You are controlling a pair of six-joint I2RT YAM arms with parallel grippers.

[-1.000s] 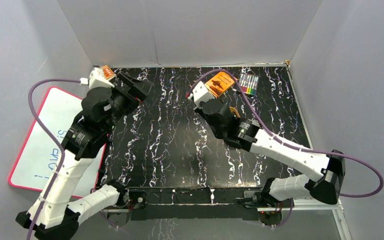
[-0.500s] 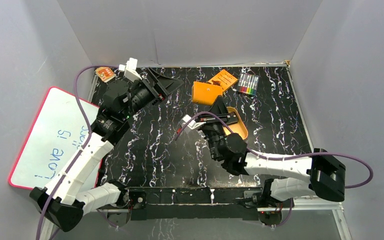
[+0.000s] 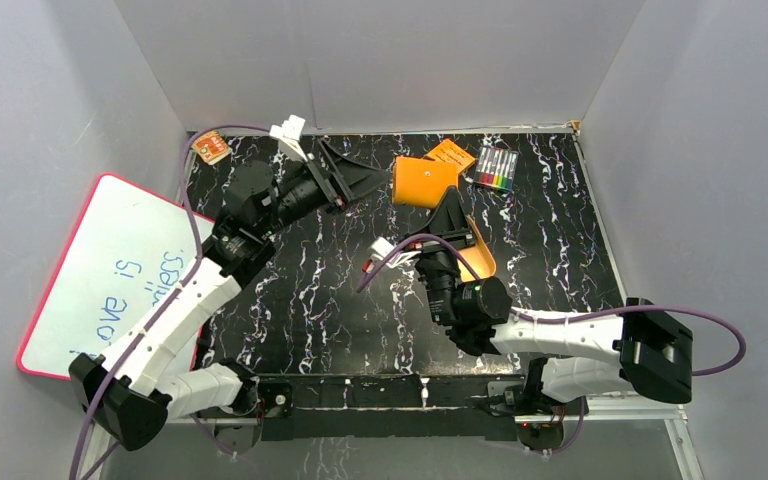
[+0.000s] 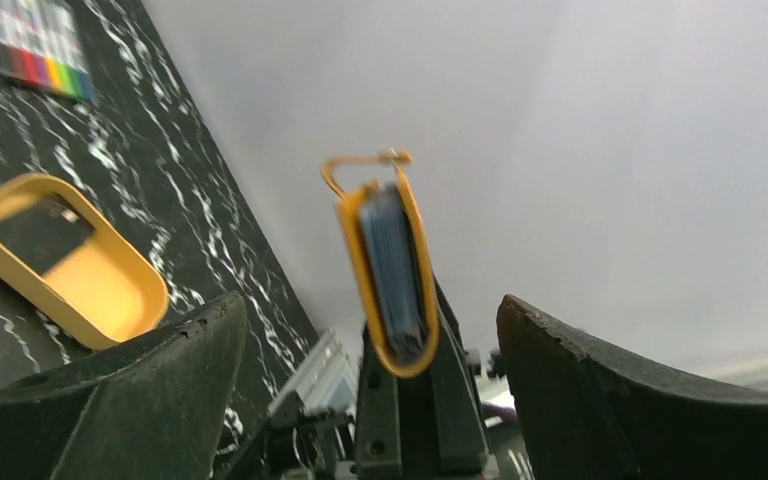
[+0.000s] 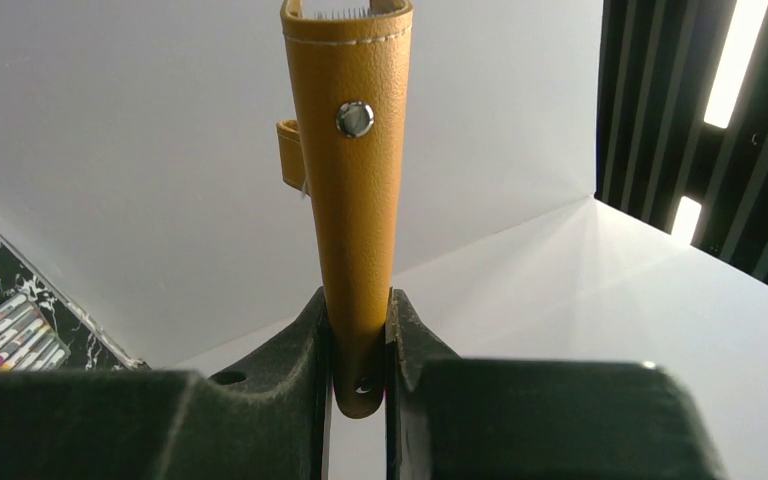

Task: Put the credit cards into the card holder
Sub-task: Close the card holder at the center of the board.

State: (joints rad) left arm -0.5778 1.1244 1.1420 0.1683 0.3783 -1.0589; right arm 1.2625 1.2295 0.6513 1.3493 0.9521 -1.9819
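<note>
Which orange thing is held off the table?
The wallet, clamped in the right gripper; the book and tray lie on the table.

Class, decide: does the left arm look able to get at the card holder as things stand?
Probably yes: the left pincer is open and faces the card holder, held up by the right pincer, with nothing between them.

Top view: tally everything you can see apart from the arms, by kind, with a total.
card holder, in the right claw: 1
orange book: 1
marker pack: 1
gold tray: 1
small orange item at the far-left corner: 1
whiteboard: 1
Total: 6
</note>
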